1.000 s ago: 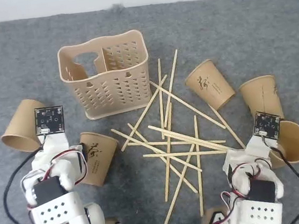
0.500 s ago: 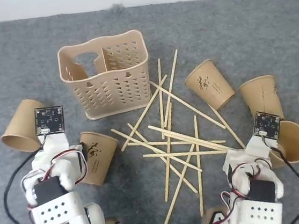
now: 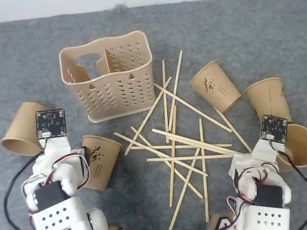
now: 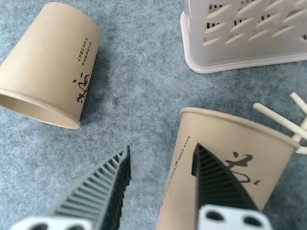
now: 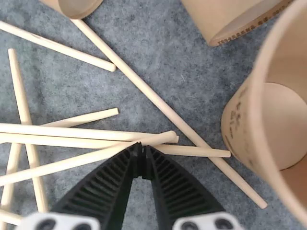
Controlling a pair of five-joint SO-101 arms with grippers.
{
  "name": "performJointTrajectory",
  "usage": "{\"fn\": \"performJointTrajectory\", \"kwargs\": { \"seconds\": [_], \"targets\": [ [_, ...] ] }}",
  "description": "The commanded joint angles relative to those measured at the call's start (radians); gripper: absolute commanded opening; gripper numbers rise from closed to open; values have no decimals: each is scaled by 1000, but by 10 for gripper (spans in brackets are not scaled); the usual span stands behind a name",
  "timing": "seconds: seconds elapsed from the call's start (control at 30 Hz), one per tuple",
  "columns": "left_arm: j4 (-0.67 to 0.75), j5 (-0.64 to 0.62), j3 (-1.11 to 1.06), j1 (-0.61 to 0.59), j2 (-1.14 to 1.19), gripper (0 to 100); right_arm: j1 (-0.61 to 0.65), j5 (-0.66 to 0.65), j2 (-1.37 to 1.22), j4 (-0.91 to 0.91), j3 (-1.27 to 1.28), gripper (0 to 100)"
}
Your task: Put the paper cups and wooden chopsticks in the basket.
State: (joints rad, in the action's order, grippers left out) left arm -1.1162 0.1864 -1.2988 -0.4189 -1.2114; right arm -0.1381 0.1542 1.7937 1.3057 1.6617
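Grey carpet point(image 3: 25, 63) covers the table. The leftmost cup point(image 3: 22, 130) lies on its side, out of the way. The left gripper point(image 4: 162, 148) hangs with its jaws partly open and holding nothing, one finger over the second cup point(image 4: 230, 158) and one beside it, probably lined up to grasp it. The basket point(image 3: 112, 92) stands upright just beyond, holding none of the task's things. The chopsticks point(image 3: 184, 145) lie criss-crossed, with two cups point(image 3: 215, 87) tipped over and one upright past them. The right gripper point(image 5: 142, 146) is closed and empty over the sticks. Nothing has moved since the earlier frames.
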Motion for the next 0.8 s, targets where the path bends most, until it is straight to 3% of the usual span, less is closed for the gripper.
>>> {"fn": "performJointTrajectory", "kwargs": {
  "seconds": [0.0,0.23,0.57,0.77],
  "targets": [
    [9,-9,-7,0,-2,207,-13,8,21,2,21,6],
    [34,-9,-19,0,3,208,-2,5,21,2,21,6],
    [52,-9,-24,0,3,208,214,8,21,2,21,6],
    [52,-9,-24,0,3,208,249,5,19,1,21,6]
  ]
}}
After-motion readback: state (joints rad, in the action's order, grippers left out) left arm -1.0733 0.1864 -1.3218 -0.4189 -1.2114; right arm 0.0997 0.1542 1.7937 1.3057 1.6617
